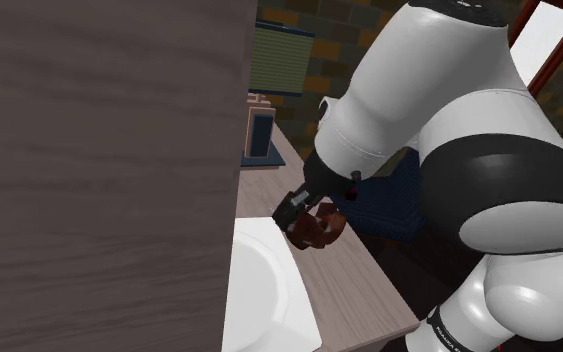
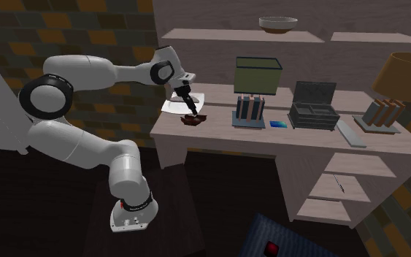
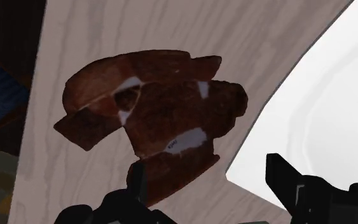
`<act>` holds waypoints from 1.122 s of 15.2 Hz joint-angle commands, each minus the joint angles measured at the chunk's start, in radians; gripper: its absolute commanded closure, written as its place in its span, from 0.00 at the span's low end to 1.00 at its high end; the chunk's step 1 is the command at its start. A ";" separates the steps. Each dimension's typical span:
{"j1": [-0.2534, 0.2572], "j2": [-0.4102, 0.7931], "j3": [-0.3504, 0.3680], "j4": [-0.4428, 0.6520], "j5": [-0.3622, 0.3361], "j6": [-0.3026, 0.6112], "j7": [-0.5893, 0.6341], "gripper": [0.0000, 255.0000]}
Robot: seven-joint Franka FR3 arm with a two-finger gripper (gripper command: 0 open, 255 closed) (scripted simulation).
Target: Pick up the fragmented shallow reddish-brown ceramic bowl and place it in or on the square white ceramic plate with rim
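Note:
The reddish-brown bowl [image 3: 152, 108], broken into pieces with white gaps, lies on the pale wooden desk [image 3: 63, 38] right beside the square white plate [image 3: 323, 95]. My gripper [image 3: 206, 167] hovers just above it, open. One finger [image 3: 138, 186] is at a bowl fragment's edge; the other finger [image 3: 285, 181] stands apart over the plate's rim. In the shoulder view the gripper [image 1: 294, 210] is at the bowl [image 1: 319, 230], just beyond the plate [image 1: 259, 290]. In the second exterior view the gripper [image 2: 190, 109] points down at the bowl [image 2: 193, 120], in front of the plate [image 2: 180, 105].
A large brown wooden panel [image 1: 99, 170] blocks the shoulder view's left. Along the desk stand a green-shaded lamp [image 2: 258, 73], a book holder [image 2: 249, 109], a blue card [image 2: 277, 124], a grey organiser [image 2: 313, 106] and another lamp [image 2: 408, 77]. The desk's front edge is close to the bowl.

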 commanded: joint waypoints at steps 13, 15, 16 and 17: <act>-0.030 0.022 -0.075 -0.160 0.164 0.259 0.084 0.00; -0.030 0.022 -0.075 -0.160 0.164 0.259 0.084 0.00; -0.030 0.022 -0.075 -0.160 0.164 0.259 0.084 0.00; -0.030 0.022 -0.075 -0.160 0.164 0.259 0.084 0.00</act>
